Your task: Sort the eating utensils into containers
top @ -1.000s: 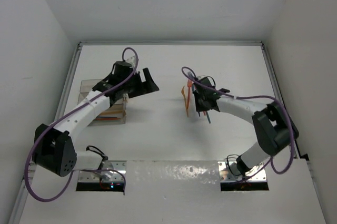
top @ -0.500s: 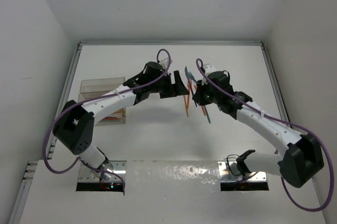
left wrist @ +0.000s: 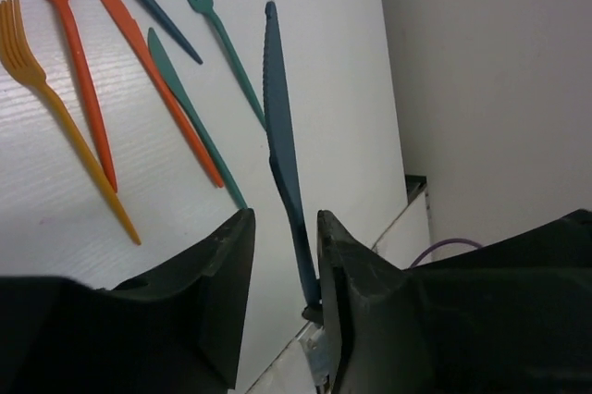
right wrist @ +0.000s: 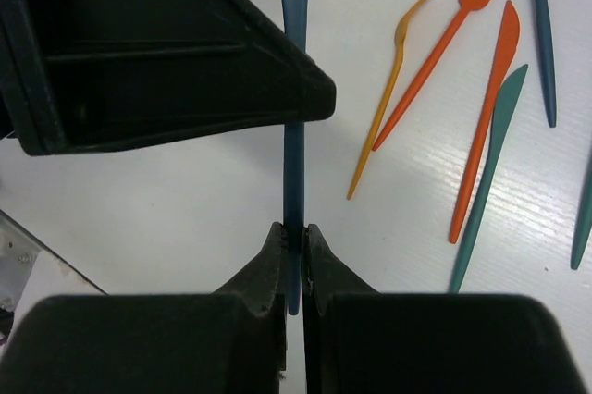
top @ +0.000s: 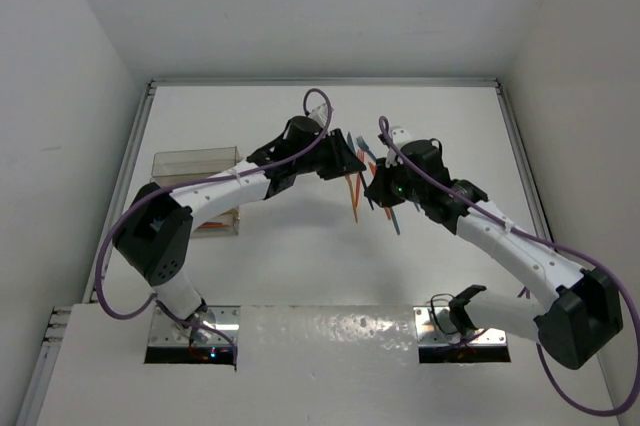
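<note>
Right hand (right wrist: pixel 293 232): pinched tight on the lower end of the blue knife (right wrist: pixel 294 163), whose blade ran straight up the wrist frame; the grip had not altered.
Left hand (left wrist: pixel 285 223): narrowed to a slim gap around the same knife. A sliver of space showed on either side of the handle, so not yet clamped.
Just changed: the left arm swung from above the containers (top: pixel 170 158) at the left of the overhead frame to its centre, and its jaws drew in from wide to narrow. The right arm rose higher above the bench to meet it.
Meaning for the task: probably a handover in mid-air, with the knife about to pass to the arm nearer the bins. The right hand should let go only once the left had truly closed.
Bins: a block of clear boxes at mid-left of the overhead frame, partly hidden by the left arm.
Contents: orange pieces lay in the bin lowest in the frame, kind not clear. Nothing could be made out in the upper one.
Left to sort: an orange fork (left wrist: pixel 69 52), orange knife (left wrist: pixel 153 80), teal knife (left wrist: pixel 190 112), teal fork (left wrist: pixel 222 43) and others lay on the bench (top: pixel 440 116), well apart from the bins.
</note>
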